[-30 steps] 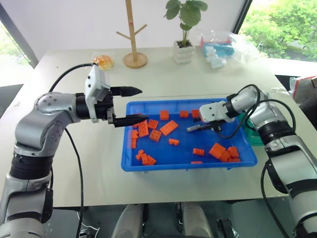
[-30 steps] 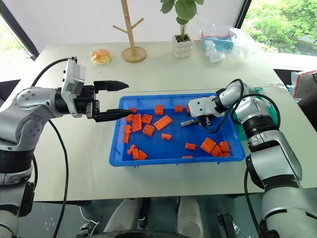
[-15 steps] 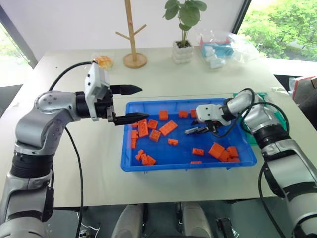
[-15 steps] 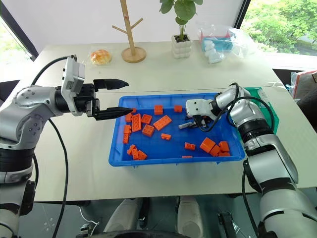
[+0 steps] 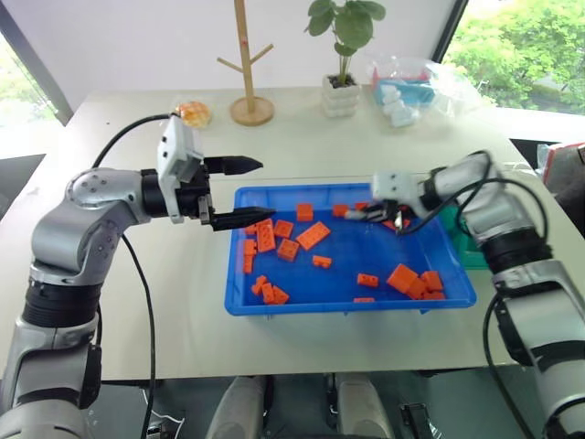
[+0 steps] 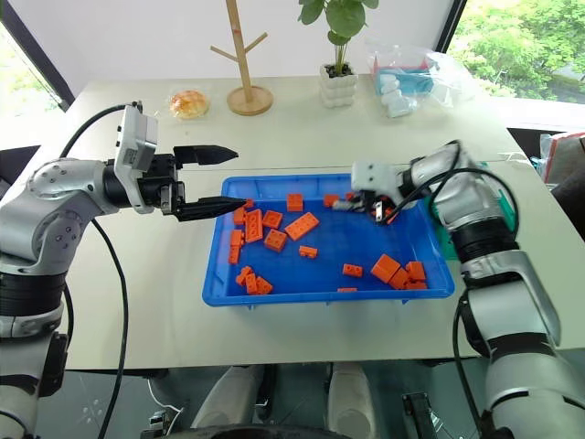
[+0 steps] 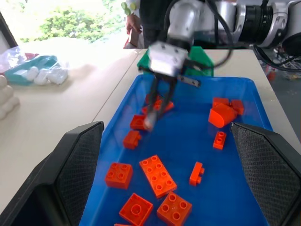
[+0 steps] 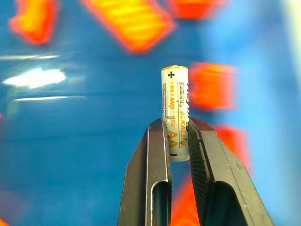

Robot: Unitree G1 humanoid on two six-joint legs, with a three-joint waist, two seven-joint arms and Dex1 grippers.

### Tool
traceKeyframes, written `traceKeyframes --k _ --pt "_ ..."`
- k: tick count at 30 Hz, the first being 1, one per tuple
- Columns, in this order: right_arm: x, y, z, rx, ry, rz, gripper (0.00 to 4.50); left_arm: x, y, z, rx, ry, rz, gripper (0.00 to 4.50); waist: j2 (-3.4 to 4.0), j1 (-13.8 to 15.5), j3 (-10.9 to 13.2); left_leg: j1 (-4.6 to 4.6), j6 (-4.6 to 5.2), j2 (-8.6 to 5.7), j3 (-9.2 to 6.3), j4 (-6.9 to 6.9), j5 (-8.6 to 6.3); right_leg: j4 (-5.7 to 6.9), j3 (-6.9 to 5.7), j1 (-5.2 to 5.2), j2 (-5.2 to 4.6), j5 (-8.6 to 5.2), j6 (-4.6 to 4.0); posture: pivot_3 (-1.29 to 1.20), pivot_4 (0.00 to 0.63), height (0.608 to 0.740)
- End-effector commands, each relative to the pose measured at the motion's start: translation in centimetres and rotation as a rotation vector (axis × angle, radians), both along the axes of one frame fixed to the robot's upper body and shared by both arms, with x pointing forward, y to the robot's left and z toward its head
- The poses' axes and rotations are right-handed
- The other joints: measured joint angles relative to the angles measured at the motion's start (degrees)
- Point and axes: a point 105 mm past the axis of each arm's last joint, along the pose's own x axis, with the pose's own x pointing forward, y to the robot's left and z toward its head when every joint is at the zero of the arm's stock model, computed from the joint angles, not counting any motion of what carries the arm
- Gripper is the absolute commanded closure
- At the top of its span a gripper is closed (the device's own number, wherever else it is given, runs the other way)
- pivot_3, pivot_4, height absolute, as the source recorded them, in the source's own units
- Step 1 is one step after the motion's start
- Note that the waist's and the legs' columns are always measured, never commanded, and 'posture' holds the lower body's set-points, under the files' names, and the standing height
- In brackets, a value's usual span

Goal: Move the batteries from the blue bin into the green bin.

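- A battery (image 8: 174, 113) is pinched between the two black fingers (image 8: 149, 169) of the right claw (image 8: 178, 141); its plus end sticks out past the fingertips, and "ALKALINE" and "AA" can be read on its side.
- The right claw (image 5: 369, 216) is held above the floor of the blue bin (image 5: 347, 305), near the middle of the bin's far side, clear of the orange bricks (image 5: 312, 235) scattered in it.
- In the left wrist view the same claw (image 7: 155, 113) is seen pointing down over the blue floor, with a silver-grey tip at its lower end.
- The left claw (image 5: 253, 193) is spread wide and grips nothing; it is held level beside the blue bin's far left corner, with the nearer finger over the rim.
- The green bin (image 5: 464, 245) is partly hidden behind the right arm, just beside the blue bin's right wall, towards the right edge of the worktop (image 5: 164, 302).
- The blue bin is set at the middle of the worktop, towards its near edge.
- Along the far edge of the worktop are placed a wooden branch stand (image 5: 248, 73), a potted plant (image 5: 344, 55) and a clear bag (image 5: 411, 82).
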Motion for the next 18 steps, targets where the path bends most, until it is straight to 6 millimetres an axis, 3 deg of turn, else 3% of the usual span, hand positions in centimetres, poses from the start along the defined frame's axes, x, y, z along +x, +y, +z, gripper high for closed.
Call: traceKeyframes --k 1,4,6,8,12,16,18 --pt "-0.1 -5.5 5.8 0.112 -0.198 -0.309 4.46 -0.5 -0.2 0.5 -0.014 -0.031 -0.016 0.0 0.0 0.2 0.0 -0.02 0.0 -0.01 0.0 0.0 0.0 -0.01 0.0 0.0 -0.01 0.0 0.0 0.0 0.15 0.693" --pt "-1.7 -10.1 6.9 0.1 -0.265 -0.516 4.46 -0.6 -0.3 0.1 -0.018 -0.017 -0.026 0.0 -0.01 0.9 0.0 -0.04 0.04 -0.02 0.02 -0.02 -0.03 -0.05 -0.01 -0.01 -0.04 -0.01 0.0 0.0 0.15 0.693" --pt "-3.3 -13.4 6.5 0.088 -0.279 -0.67 4.46 -0.5 -0.5 -0.1 -0.023 -0.008 -0.034 0.0 -0.01 1.2 0.0 -0.05 0.07 -0.02 0.04 -0.02 -0.04 -0.06 -0.01 0.0 -0.05 -0.01 0.0 0.0 0.15 0.693" --pt "-4.5 -14.8 5.8 0.076 -0.272 -0.739 4.46 -0.3 -0.6 -0.2 -0.025 -0.002 -0.039 0.0 -0.01 1.2 0.0 -0.04 0.08 -0.02 0.06 -0.01 -0.04 -0.04 -0.01 0.02 -0.06 -0.01 0.0 0.0 0.15 0.693" --pt "-6.1 -15.6 3.1 0.029 -0.229 -0.794 4.46 0.0 -1.2 -0.2 -0.028 0.003 -0.066 0.0 0.02 0.5 0.0 0.0 0.1 0.03 0.17 0.03 -0.04 -0.04 0.01 0.02 -0.08 -0.01 0.0 0.0 0.15 0.693" --pt "-6.5 -14.6 2.5 0.065 -0.23 -0.775 2.54 0.3 -1.7 0.0 -0.037 0.002 -0.084 0.0 0.04 -0.3 0.0 0.03 0.12 0.03 0.18 0.04 -0.03 -0.02 0.02 0.04 -0.07 0.0 0.01 0.0 0.15 0.693" --pt "-6.6 -13.7 3.6 0.111 -0.273 -0.729 1.56 0.4 -1.8 -0.1 -0.037 0.004 -0.089 0.0 0.04 -0.4 0.0 0.04 0.12 0.04 0.18 0.04 -0.02 -0.03 0.02 0.04 -0.07 0.0 0.01 0.0 0.15 0.693"
